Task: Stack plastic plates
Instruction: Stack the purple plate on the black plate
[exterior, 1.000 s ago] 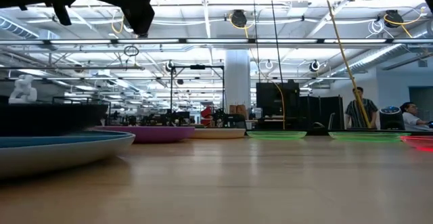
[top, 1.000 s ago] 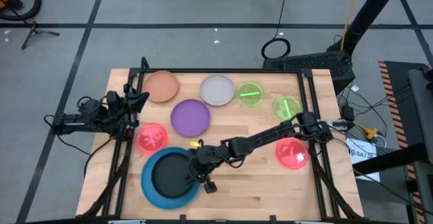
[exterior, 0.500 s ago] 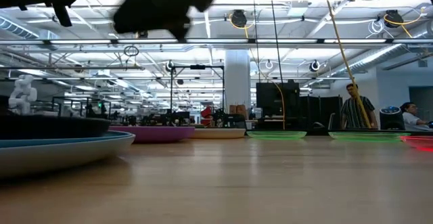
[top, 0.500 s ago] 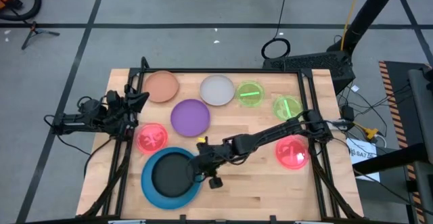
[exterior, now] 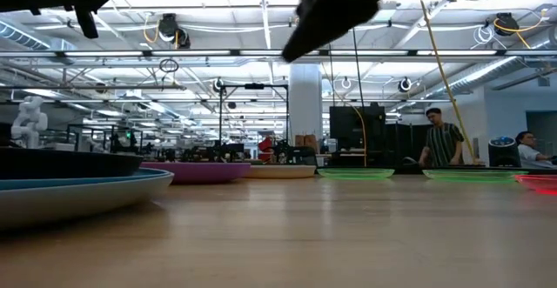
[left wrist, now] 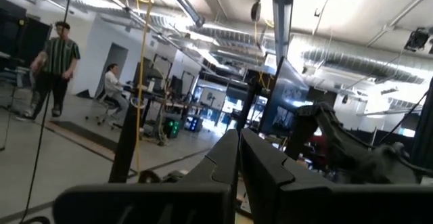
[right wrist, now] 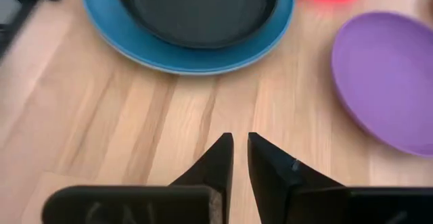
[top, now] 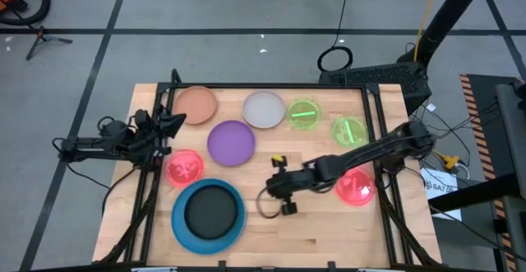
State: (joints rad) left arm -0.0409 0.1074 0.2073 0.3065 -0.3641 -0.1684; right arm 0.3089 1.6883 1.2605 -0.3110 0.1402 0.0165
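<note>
Go next, most likely, for the medium round purple plastic plate (top: 231, 141), lying flat mid-way across the wooden surface (top: 329, 231), just beyond the large round blue plastic plate (top: 179, 223) at the near left. Spread the right jaws first: at present nearly pressed together with only a thin slit between, pinching nothing, poised over bare wood just right of the blue plate. Approach the purple rim low and from the side, take a shallow bite on the raised lip, lift level, then set down centred on the medium round black plastic plate (top: 208, 209) already nested in the blue one. Keep clear of the small translucent pink plastic plate (top: 184, 167) just left of the purple one. Expect smooth, shallow, slippery dishes throughout. Leave for later the orange-brown plate (top: 196, 104) and whitish plate (top: 264, 109) along the far edge, the two small neon green plates (top: 304, 113) at the far right, and the second pink plate (top: 355, 185) at the right. No call yet for the left jaws, pressed together, empty, starting to move at the left edge.
</note>
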